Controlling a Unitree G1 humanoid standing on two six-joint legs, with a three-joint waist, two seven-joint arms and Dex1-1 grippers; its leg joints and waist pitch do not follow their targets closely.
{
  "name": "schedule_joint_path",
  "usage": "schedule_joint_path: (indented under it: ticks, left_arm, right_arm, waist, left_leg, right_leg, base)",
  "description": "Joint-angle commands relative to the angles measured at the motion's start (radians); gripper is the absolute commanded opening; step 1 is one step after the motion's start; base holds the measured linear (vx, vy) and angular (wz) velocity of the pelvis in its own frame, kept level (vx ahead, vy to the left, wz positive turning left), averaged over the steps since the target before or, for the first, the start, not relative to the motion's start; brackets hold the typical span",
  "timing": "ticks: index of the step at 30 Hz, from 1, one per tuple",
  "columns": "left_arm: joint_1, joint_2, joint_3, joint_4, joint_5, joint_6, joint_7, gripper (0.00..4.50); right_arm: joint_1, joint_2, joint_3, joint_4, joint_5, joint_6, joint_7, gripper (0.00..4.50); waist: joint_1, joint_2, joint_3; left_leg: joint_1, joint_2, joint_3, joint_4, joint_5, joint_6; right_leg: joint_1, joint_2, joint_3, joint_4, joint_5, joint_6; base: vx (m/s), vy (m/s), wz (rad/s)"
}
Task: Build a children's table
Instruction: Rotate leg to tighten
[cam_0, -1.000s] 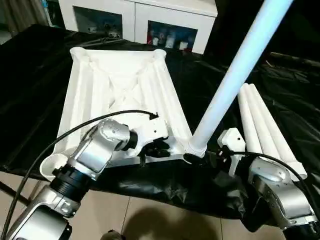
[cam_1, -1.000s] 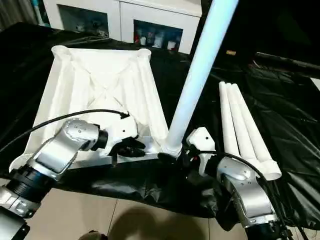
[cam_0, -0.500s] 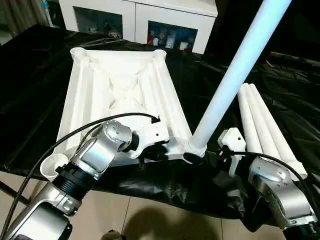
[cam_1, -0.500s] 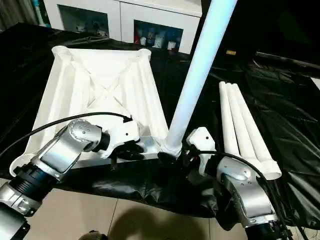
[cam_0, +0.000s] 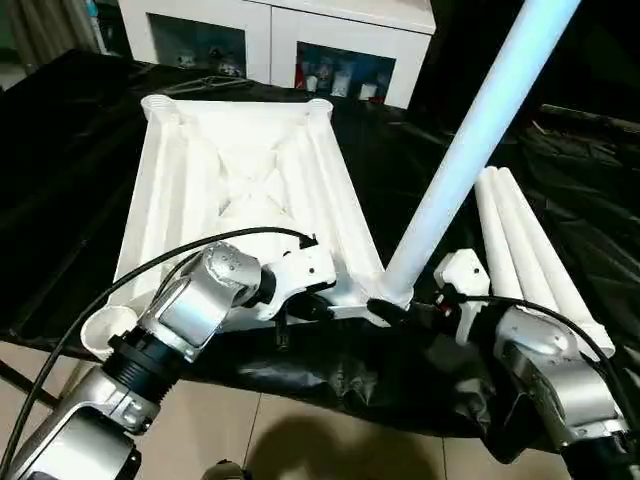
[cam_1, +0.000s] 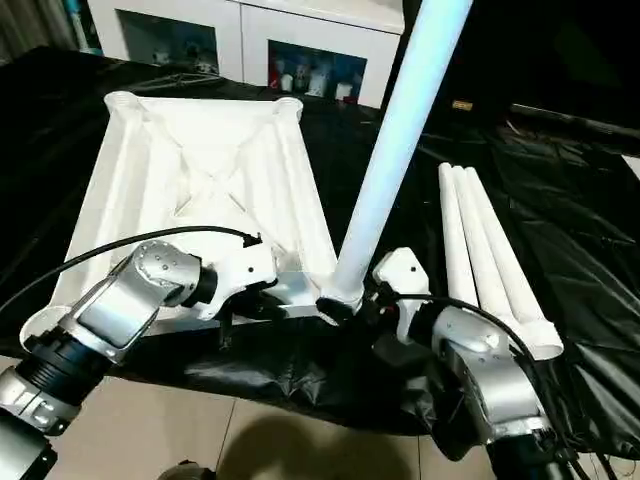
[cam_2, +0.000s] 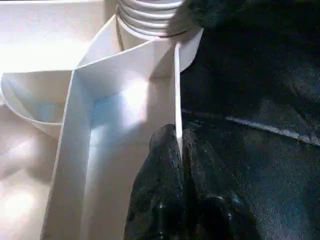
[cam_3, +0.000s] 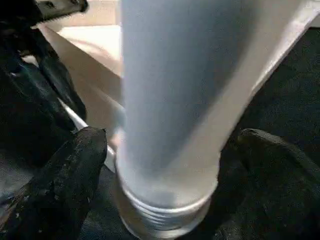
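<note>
The children's table top (cam_0: 240, 170) lies upside down on the black cloth, its ribbed X-braced underside facing up. One white leg (cam_0: 470, 140) stands in the near right corner socket and leans up to the right. In the left wrist view my left gripper (cam_2: 180, 145) is shut on the thin near edge wall (cam_2: 176, 90) of the top, just beside that socket. My right gripper (cam_3: 172, 137) is open, with one black finger (cam_3: 75, 175) on each side of the leg's threaded base (cam_3: 165, 210). Three more legs (cam_0: 530, 260) lie side by side on the right.
A white cabinet (cam_0: 280, 40) with glass doors stands behind the table top. Black cloth (cam_0: 60, 150) covers the work surface and hangs over the front edge above the tiled floor (cam_0: 300, 440).
My left gripper has moved down slightly at the near edge and closed on its wall. My right gripper has moved slightly closer to the leg's base.
</note>
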Motion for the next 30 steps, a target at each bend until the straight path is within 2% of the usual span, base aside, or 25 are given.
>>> schedule_joint_path:
  ticks: [1, 6, 7, 9, 12, 15, 16, 19, 22, 25, 26, 28, 29, 30]
  left_arm:
    - [0.007, 0.004, 0.006, -0.021, -0.002, 0.008, -0.008, 0.0]
    - [0.007, 0.006, 0.005, -0.02, -0.005, 0.008, -0.005, 0.0]
    - [0.006, 0.006, 0.005, -0.019, -0.007, 0.008, -0.004, 0.0]
    - [0.004, 0.009, 0.004, -0.02, -0.01, 0.009, -0.004, 0.0]
    - [0.004, 0.012, 0.004, -0.023, -0.011, 0.01, -0.004, 0.0]
    - [0.002, 0.012, 0.003, -0.022, -0.013, 0.011, -0.003, 0.0]
    - [0.002, 0.012, 0.003, -0.021, -0.014, 0.011, -0.003, 0.0]
    - [0.001, 0.012, 0.003, -0.021, -0.016, 0.012, -0.005, 0.0]
    - [0.004, 0.011, 0.004, -0.02, -0.02, 0.012, -0.006, 0.0]
    - [0.007, 0.001, 0.015, -0.014, -0.029, 0.011, 0.006, 0.0]
    - [0.007, -0.016, 0.026, -0.003, -0.036, 0.01, 0.023, 0.0]
    - [0.002, -0.037, 0.04, 0.015, -0.042, 0.016, 0.049, 0.0]
    - [-0.018, -0.091, 0.064, 0.077, -0.039, 0.012, 0.121, 0.0]
    - [-0.026, -0.106, 0.069, 0.096, -0.036, 0.01, 0.143, 0.0]
  right_arm:
    - [-0.013, -0.004, -0.01, 0.018, -0.008, -0.013, -0.005, 4.22]
    - [-0.017, -0.01, -0.005, 0.031, -0.014, -0.018, 0.003, 4.01]
    - [-0.018, -0.01, -0.006, 0.034, -0.014, -0.019, 0.004, 3.74]
    - [-0.022, -0.007, -0.008, 0.041, -0.013, -0.019, 0.007, 3.69]
    - [-0.021, -0.004, -0.006, 0.049, -0.015, -0.024, 0.013, 3.27]
    - [-0.02, -0.003, -0.003, 0.053, -0.016, -0.026, 0.015, 3.2]
    - [-0.019, -0.002, -0.003, 0.055, -0.017, -0.026, 0.015, 2.99]
    - [-0.017, -0.001, -0.003, 0.058, -0.015, -0.025, 0.017, 2.85]
    - [-0.009, 0.016, -0.012, 0.076, -0.002, -0.014, 0.009, 2.73]
    - [-0.007, 0.034, -0.023, 0.094, 0.004, 0.002, -0.017, 2.72]
    - [-0.009, 0.051, -0.029, 0.118, -0.002, 0.005, -0.048, 2.71]
    - [-0.013, 0.069, -0.035, 0.142, -0.008, 0.004, -0.082, 2.7]
    - [-0.031, 0.12, -0.049, 0.201, -0.027, 0.001, -0.177, 2.68]
    - [-0.037, 0.135, -0.054, 0.217, -0.031, 0.0, -0.204, 2.68]
  waist:
    - [-0.002, 0.012, -0.057]
    - [-0.001, 0.01, -0.055]
    - [-0.001, 0.01, -0.055]
    - [-0.002, 0.011, -0.054]
    - [-0.002, 0.011, -0.053]
    - [-0.003, 0.013, -0.052]
    - [-0.003, 0.013, -0.05]
    - [-0.003, 0.013, -0.05]
    - [-0.005, 0.014, -0.045]
    - [-0.008, 0.015, -0.041]
    - [-0.01, 0.017, -0.036]
    - [-0.014, 0.016, -0.036]
    - [-0.016, 0.018, -0.032]
    - [-0.02, 0.017, -0.031]
  left_leg:
    - [0.019, 0.062, -0.02, -0.075, -0.067, 0.06]
    - [0.018, 0.062, -0.02, -0.075, -0.068, 0.064]
    - [0.018, 0.062, -0.02, -0.076, -0.071, 0.064]
    - [0.018, 0.062, -0.02, -0.077, -0.084, 0.059]
    - [0.018, 0.062, -0.02, -0.078, -0.091, 0.054]
    - [0.018, 0.063, -0.021, -0.079, -0.095, 0.054]
    - [0.018, 0.062, -0.021, -0.079, -0.099, 0.052]
    - [0.019, 0.063, -0.021, -0.08, -0.107, 0.048]
    - [0.017, 0.062, -0.022, -0.082, -0.117, 0.045]
    - [0.018, 0.063, -0.022, -0.085, -0.143, 0.039]
    - [0.016, 0.062, -0.022, -0.087, -0.149, 0.034]
    - [0.017, 0.061, -0.023, -0.089, -0.168, 0.021]
    - [0.016, 0.061, -0.023, -0.091, -0.176, 0.016]
    - [0.02, 0.06, -0.024, -0.093, -0.21, 0.002]
  right_leg:
    - [0.041, -0.088, 0.05, -0.062, 0.064, -0.274]
    - [0.042, -0.089, 0.05, -0.063, 0.058, -0.269]
    - [0.041, -0.088, 0.05, -0.064, 0.052, -0.268]
    - [0.04, -0.089, 0.05, -0.066, 0.033, -0.264]
    - [0.04, -0.089, 0.051, -0.067, 0.024, -0.262]
    - [0.039, -0.088, 0.05, -0.068, 0.022, -0.261]
    - [0.038, -0.088, 0.051, -0.069, 0.017, -0.26]
    - [0.037, -0.089, 0.051, -0.07, 0.002, -0.258]
    - [0.035, -0.089, 0.052, -0.072, -0.011, -0.255]
    - [0.033, -0.091, 0.053, -0.08, -0.06, -0.25]
    - [0.031, -0.09, 0.053, -0.082, -0.079, -0.245]
    - [0.029, -0.091, 0.053, -0.086, -0.118, -0.241]
    - [0.027, -0.091, 0.053, -0.088, -0.136, -0.24]
    - [0.024, -0.092, 0.053, -0.095, -0.195, -0.232]
  base:
    - [0.0, 0.0, 0.0]
    - [0.0, 0.0, 0.0]
    - [0.0, 0.0, 0.0]
    - [0.0, 0.0, 0.0]
    - [0.0, 0.0, 0.0]
    - [0.0, 0.0, 0.0]
    - [0.0, 0.0, 0.0]
    - [0.0, 0.0, 0.0]
    - [0.0, 0.0, 0.0]
    - [0.0, 0.0, 0.0]
    - [0.0, 0.0, 0.0]
    - [0.0, 0.0, 0.0]
    - [0.0, 0.0, 0.0]
    - [0.0, 0.0, 0.0]
